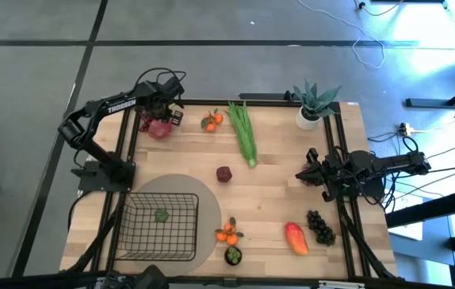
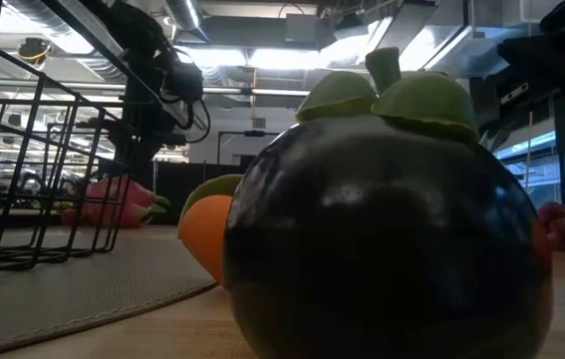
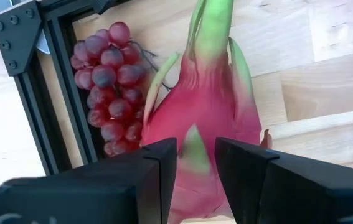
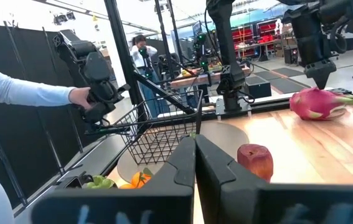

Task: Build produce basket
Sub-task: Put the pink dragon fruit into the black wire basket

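We see the left gripper (image 3: pixel 195 163) over the dragon fruit (image 3: pixel 204 118) – jaws apart, holding nothing – the right gripper (image 4: pixel 195 163) shut, empty.

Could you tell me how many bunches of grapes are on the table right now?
2. The red grapes lie at the far left corner beside the dragon fruit; the dark grapes lie near the front right, next to the mango. None seem hidden.

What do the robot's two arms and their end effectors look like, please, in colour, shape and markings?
Both arms are black and jointed. The left arm bears white TROSSEN lettering on one link and looped black cables near the wrist. The left end effector and the right end effector each have two flat, blocky black fingers.
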Robot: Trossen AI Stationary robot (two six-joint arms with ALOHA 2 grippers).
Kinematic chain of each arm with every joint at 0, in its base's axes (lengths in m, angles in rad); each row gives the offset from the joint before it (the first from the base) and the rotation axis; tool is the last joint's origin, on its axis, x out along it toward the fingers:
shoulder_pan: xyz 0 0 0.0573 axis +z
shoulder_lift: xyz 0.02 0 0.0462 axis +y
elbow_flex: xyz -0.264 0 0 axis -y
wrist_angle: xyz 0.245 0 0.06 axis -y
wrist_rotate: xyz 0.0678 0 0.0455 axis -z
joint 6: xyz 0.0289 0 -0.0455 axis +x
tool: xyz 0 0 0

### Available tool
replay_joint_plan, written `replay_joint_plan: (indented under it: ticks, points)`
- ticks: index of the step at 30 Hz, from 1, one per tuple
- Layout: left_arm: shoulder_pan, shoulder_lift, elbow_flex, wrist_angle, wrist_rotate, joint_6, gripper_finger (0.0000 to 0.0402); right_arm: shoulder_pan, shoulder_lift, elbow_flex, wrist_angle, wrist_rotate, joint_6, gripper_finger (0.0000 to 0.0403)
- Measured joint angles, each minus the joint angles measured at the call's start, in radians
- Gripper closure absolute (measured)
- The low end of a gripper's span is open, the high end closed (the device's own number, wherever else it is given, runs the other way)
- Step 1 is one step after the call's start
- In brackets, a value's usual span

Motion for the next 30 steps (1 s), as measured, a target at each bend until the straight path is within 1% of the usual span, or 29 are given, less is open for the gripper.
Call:
replay_joint_plan:
  ticks: [7, 10, 13, 17, 18, 25, 30]
  points:
    - [0.0, 0.014, 0.0, 0.0, -0.002, 0.048, 0.0305, 0.0, 0.0, 0.0, -0.001, 0.0, -0.002, 0.0402]
    - [0.0, 0.014, 0.0, -0.002, -0.001, 0.048, 0.0315, 0.0, 0.0, 0.0, -0.001, 0.0, -0.002, 0.0402]
    - [0.003, 0.014, 0.0, -0.013, 0.0, 0.048, 0.034, 0.0, 0.0, 0.0, -0.001, 0.0, -0.002, 0.0402]
    - [0.005, 0.014, 0.0, -0.034, 0.002, 0.048, 0.039, 0.0, 0.0, 0.0, -0.001, 0.0, -0.003, 0.0402]
    - [0.005, 0.014, 0.0, -0.036, 0.002, 0.048, 0.0395, 0.0, 0.0, 0.0, -0.001, 0.0, -0.003, 0.0402]
    - [-0.02, -0.007, 0.0, -0.036, -0.017, 0.073, 0.04, 0.0, 0.0, 0.0, -0.004, 0.0, -0.003, 0.0402]
    - [-0.067, -0.088, 0.0, -0.036, -0.017, 0.074, 0.0401, 0.0, 0.0, 0.0, -0.007, -0.001, -0.001, 0.0402]
